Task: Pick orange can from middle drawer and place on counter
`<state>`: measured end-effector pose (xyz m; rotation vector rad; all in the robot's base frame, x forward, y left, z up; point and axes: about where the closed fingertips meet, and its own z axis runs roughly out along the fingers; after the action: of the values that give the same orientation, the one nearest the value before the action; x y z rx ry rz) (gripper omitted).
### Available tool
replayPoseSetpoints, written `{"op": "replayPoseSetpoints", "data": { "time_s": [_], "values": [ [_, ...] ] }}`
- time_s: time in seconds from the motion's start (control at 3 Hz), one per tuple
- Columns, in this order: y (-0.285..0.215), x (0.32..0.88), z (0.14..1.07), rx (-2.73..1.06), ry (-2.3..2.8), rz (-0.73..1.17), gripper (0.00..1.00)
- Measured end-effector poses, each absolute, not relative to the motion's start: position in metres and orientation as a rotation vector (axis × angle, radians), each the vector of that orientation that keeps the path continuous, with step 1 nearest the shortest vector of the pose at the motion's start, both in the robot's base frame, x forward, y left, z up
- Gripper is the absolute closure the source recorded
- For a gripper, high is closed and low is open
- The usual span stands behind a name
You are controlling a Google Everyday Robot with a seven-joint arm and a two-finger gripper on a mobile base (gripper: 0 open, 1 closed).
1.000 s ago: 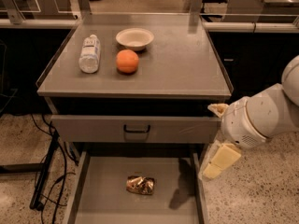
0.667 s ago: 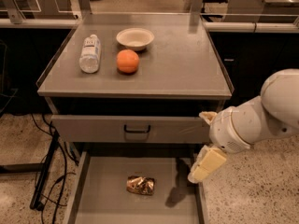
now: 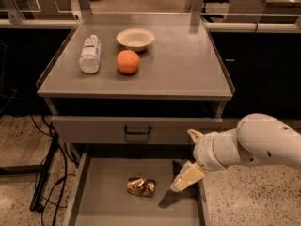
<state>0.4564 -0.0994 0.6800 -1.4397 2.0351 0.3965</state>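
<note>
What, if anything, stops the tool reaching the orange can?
Probably nothing, so likely yes: the tool hangs over the open middle drawer, close beside the orange can, with only bare drawer floor between them.

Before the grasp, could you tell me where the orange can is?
The orange can lies mid-floor in the middle drawer, with the gripper just to its right in the camera view.

The pincer (image 3: 187,178) has moved down and to the left. A second ago it hung higher up, by the right edge of the middle drawer (image 3: 101,199). Now it is lower, over the right part of the drawer, and closer to the orange can (image 3: 141,186), but not touching it. The white arm (image 3: 256,147) has come lower too. Its dark shadow (image 3: 168,199) on the drawer floor has slid nearer the can.
</note>
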Motion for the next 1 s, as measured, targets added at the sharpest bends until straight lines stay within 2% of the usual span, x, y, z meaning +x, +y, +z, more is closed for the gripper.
{"op": "replayPoseSetpoints", "data": {
  "time_s": [0.33,1.0],
  "values": [
    [-0.099,0.456,0.680,-1.440,2.035,0.397,0.00],
    [-0.069,0.430,0.622,-1.451,2.077,0.576,0.00]
  ]
}}
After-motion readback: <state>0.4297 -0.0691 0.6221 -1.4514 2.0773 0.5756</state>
